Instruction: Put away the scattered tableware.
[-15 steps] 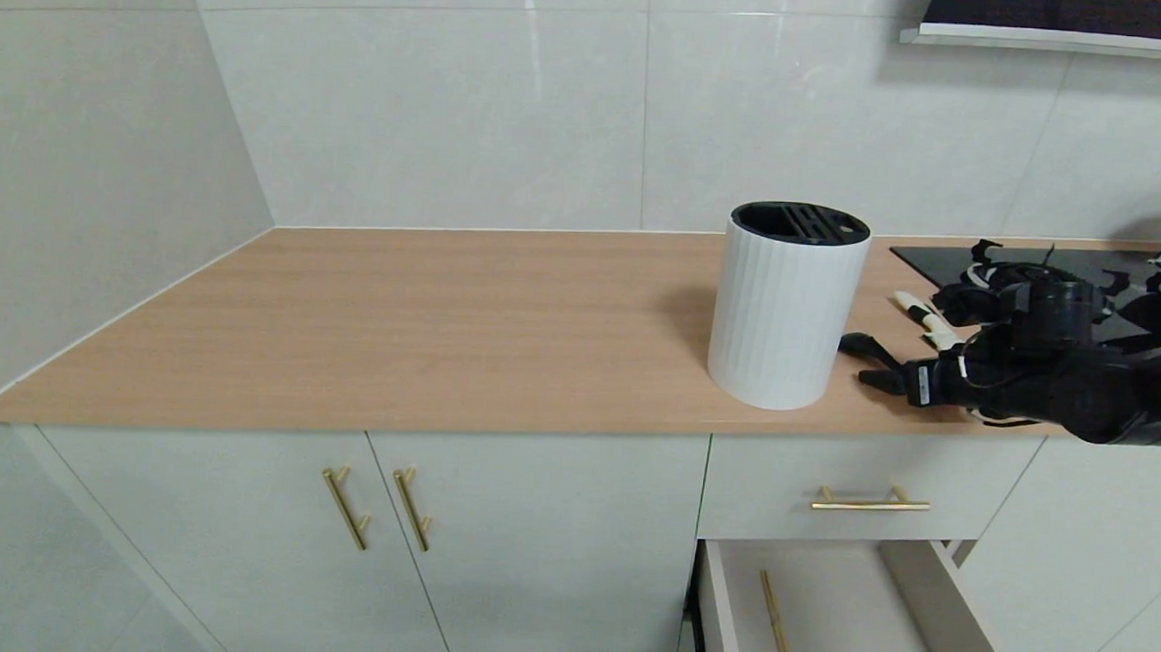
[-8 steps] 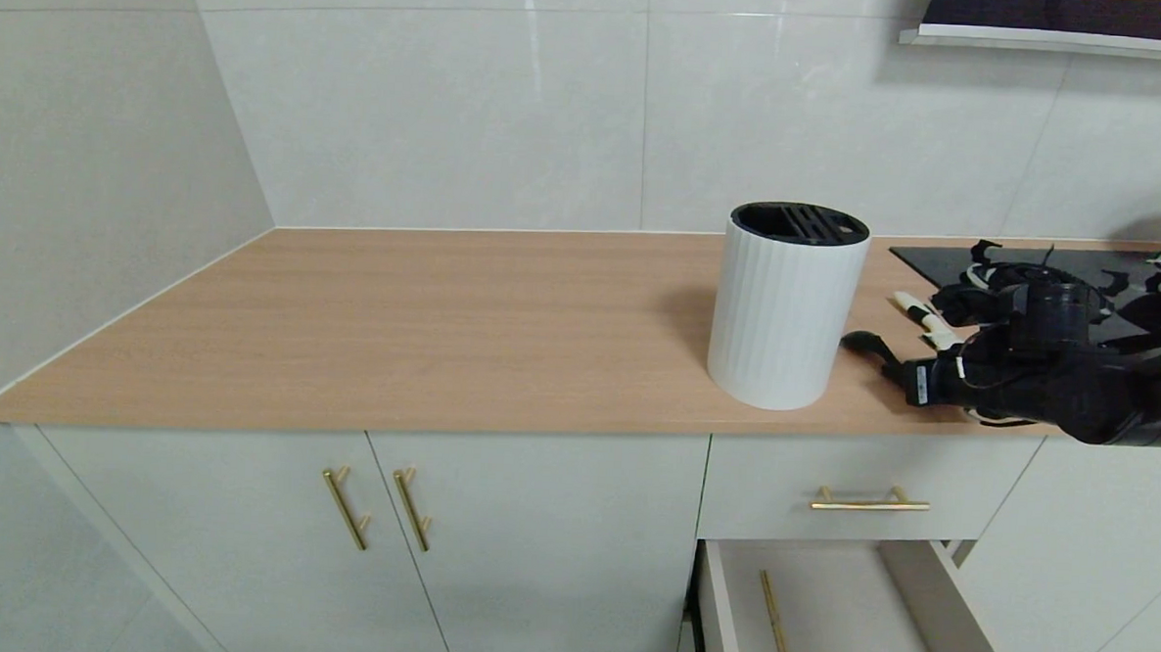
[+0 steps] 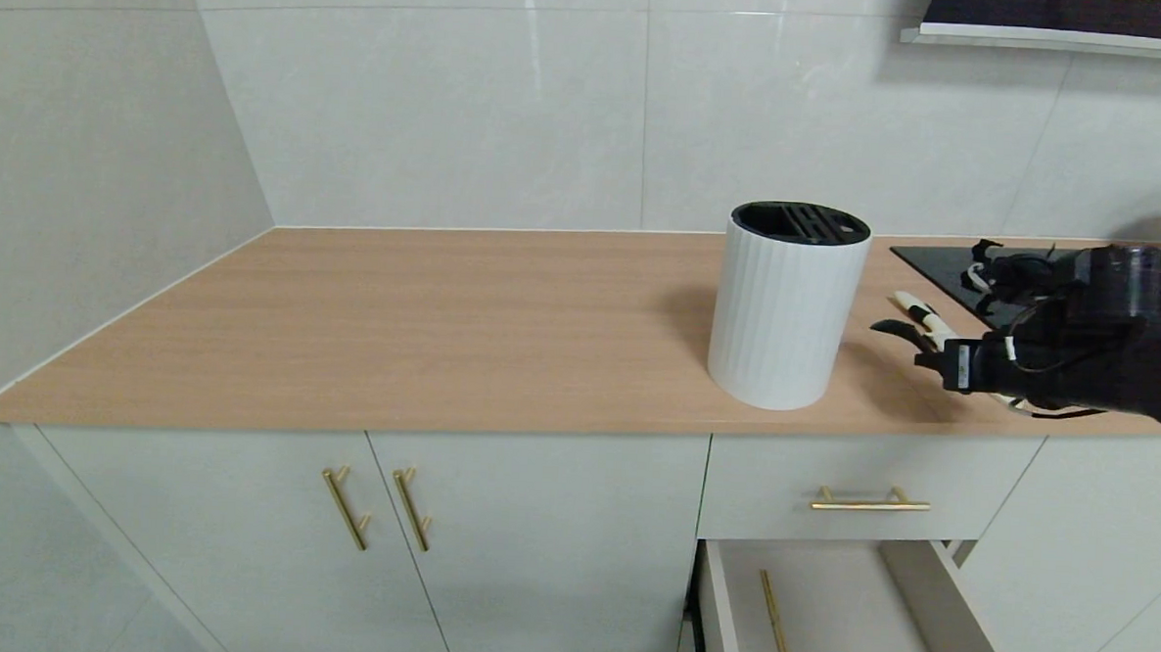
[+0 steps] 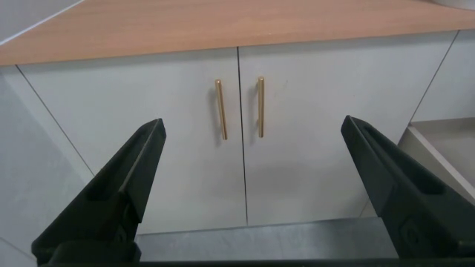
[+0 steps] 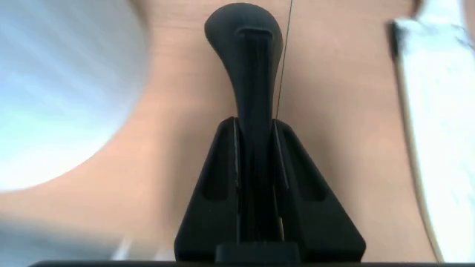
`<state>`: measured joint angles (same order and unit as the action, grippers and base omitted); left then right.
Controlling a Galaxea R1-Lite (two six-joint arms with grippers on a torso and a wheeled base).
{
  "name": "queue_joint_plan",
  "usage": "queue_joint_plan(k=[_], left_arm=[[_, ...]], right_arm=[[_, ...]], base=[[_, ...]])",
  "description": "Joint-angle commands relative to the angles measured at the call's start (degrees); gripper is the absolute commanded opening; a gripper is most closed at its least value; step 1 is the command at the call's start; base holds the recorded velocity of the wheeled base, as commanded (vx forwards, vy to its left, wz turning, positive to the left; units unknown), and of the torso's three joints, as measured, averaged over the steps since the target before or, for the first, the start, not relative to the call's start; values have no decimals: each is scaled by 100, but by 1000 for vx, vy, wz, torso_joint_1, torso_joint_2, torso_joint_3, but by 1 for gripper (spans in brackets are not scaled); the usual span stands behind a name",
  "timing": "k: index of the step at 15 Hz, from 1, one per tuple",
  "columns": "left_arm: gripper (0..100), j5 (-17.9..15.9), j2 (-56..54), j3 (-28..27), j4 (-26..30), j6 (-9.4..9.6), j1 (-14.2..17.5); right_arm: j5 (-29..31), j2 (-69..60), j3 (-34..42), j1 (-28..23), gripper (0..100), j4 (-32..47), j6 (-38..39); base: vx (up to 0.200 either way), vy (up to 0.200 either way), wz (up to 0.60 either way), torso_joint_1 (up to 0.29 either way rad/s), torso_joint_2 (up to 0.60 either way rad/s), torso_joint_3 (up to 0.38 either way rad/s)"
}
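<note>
Rising off light wood tabletop (image 3: pixel 443 330), right gripper (image 3: pixel 925 345) fingers (image 5: pixel 215 170) are clenching black rounded utensil handle (image 5: pixel 245 44), w/ tip poking beyond.

Head high over countertop (image 3: pixel 394 328); wrists close-in

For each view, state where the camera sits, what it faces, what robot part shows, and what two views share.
Head view: robot's head, facing forward and down at countertop, white holder and open drawer; right arm shows.
Left wrist view: left wrist, facing cabinet doors; open left pincer shows.
Right wrist view: right wrist, facing the countertop; right pincer shows, shut on a black handle.
Shared: head and right wrist views both show the white holder and black handle.
</note>
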<state>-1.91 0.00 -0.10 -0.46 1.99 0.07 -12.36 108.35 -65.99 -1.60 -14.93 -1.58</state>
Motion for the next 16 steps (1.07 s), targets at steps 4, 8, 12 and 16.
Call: queue_joint_plan(k=[4,8,12,16], left_arm=[[100,-2,0,1,-6,-5,1],[100,-2,0,1,-6,-5,1],[100,-2,0,1,-6,3,1],[100,-2,0,1,-6,-5,1]], right_arm=[[1166,-2494,719,643,0,3234,914],[1922,-3276,1387,1417,0,3796,1661],[1913,-2846,1826,1610,0,3743,1670],[1878,-2731,1932,1812,0,3743,1670]], base=[[0,0,0,0,0,0],[0,0,0,0,0,0],[0,0,0,0,0,0],[0,0,0,-55,131,88]])
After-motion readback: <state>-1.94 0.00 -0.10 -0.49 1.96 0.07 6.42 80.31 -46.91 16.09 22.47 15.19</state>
